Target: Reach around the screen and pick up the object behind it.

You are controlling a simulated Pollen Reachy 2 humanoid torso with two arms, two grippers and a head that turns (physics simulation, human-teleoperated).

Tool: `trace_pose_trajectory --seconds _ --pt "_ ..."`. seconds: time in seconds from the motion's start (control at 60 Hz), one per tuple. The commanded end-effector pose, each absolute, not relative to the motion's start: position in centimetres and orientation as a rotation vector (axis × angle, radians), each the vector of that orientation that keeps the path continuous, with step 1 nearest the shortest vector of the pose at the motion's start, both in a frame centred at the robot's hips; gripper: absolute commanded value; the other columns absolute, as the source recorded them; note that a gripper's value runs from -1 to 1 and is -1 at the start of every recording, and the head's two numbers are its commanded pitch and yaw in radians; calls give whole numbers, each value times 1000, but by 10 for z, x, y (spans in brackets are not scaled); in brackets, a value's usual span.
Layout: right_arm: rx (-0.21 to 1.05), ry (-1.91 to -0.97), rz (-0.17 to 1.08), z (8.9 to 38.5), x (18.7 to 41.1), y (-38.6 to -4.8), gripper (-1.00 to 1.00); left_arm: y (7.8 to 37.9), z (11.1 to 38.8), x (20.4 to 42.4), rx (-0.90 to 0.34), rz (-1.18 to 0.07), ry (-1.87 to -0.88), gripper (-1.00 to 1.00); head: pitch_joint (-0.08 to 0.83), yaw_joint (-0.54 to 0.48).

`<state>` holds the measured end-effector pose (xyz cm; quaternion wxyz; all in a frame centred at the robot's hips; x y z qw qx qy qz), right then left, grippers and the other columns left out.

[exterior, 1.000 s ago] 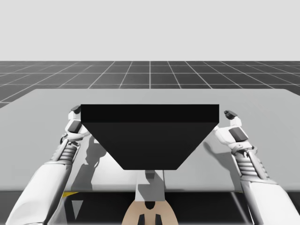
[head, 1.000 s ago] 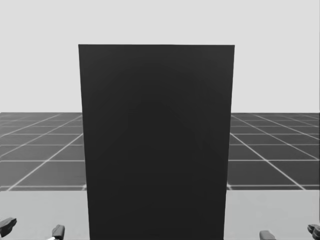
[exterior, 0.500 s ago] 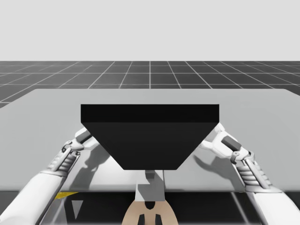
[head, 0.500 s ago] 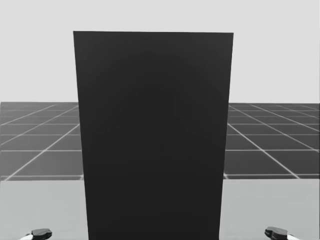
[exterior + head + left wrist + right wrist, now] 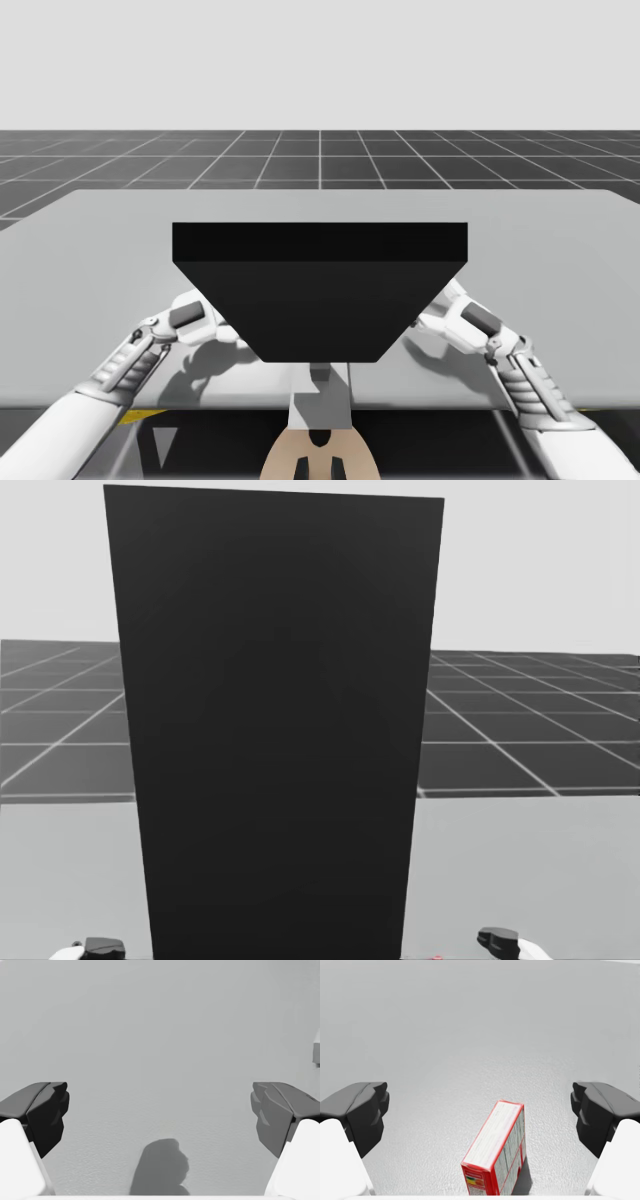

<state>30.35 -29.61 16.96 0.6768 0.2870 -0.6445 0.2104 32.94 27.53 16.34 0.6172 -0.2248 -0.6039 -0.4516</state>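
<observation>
— Where is the red box (image 5: 495,1152)?
— Lying on the table (image 5: 470,1020) behind the screen (image 5: 320,290), below the fingers (image 5: 362,1110) of the right gripper (image 5: 480,1110). They are spread wide and neither touches it.
— What has just changed?
— Both arms have drawn in against the screen's sides, so it partly hides their grippers in the high view. The head has turned too.
— And the left gripper (image 5: 160,1110)?
— Spread wide as well, over bare table. I judge the reach nearly done, and the right one must still move in to the box before it closes.
</observation>
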Motion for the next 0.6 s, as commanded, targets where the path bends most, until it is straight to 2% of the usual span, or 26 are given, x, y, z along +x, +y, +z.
trace_pose_trajectory --seconds 0.017,0.2,0.333,0.6 --pt "629 -1407 384 156 305 -281 -1000 271 162 329 -529 -1076 -1374 -1000 149 -94" --pt "595 -1390 389 133 317 -255 -1000 267 159 330 -529 -1093 -1365 -1000 171 -113" --pt "546 -1390 339 121 327 -250 -1000 268 157 330 -527 -1098 -1363 -1000 190 -121" --pt "412 -1341 362 94 343 -239 -1000 266 156 329 -522 -1107 -1362 -1000 204 -134"
